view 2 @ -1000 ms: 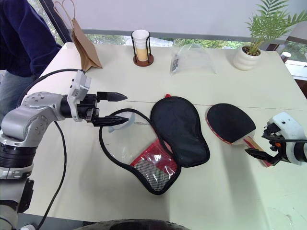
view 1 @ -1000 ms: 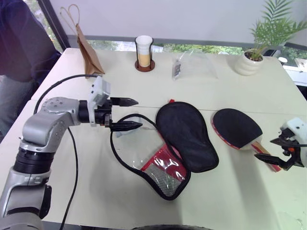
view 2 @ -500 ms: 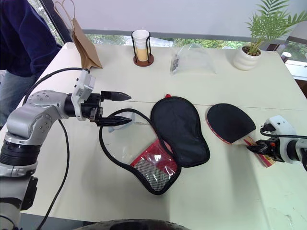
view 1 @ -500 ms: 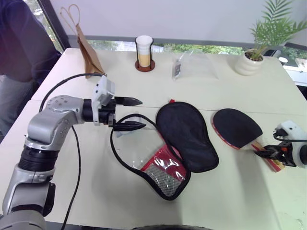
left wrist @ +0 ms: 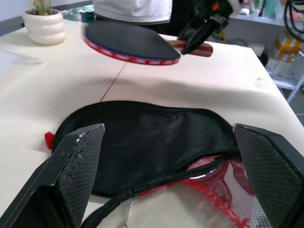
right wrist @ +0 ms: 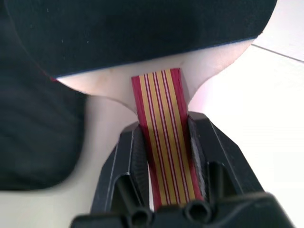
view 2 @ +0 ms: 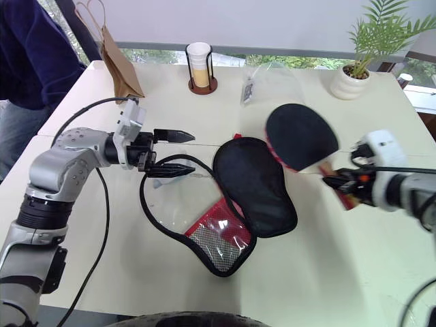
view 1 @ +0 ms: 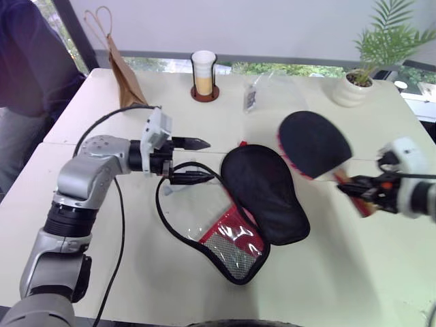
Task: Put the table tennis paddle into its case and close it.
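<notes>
Cream tabletop [view 1: 136,272] is carrying the whole setup, with a paper bag [view 1: 125,75], a cup in a dark holder [view 1: 204,73], a clear plastic packet [view 1: 269,92] and a potted plant [view 1: 360,80] sitting along its far side, and a person in a dark sleeve [view 1: 30,61] is standing at the far left corner. I am gripping the table tennis paddle [view 1: 313,144] with the right gripper [view 1: 354,187], its two fingers clamped on the striped tan-and-red handle; the paddle is hanging clear of the table, black face up, just beside the right edge of the case [view 1: 235,208]. That case is lying unzipped and spread flat at mid-table, black flap to the right, red-and-mesh panel toward me. I am holding the left gripper [view 1: 194,161] level at the case's left rim, jaws spread wide and gripping nothing, the lower finger sitting just over the zip edge.
</notes>
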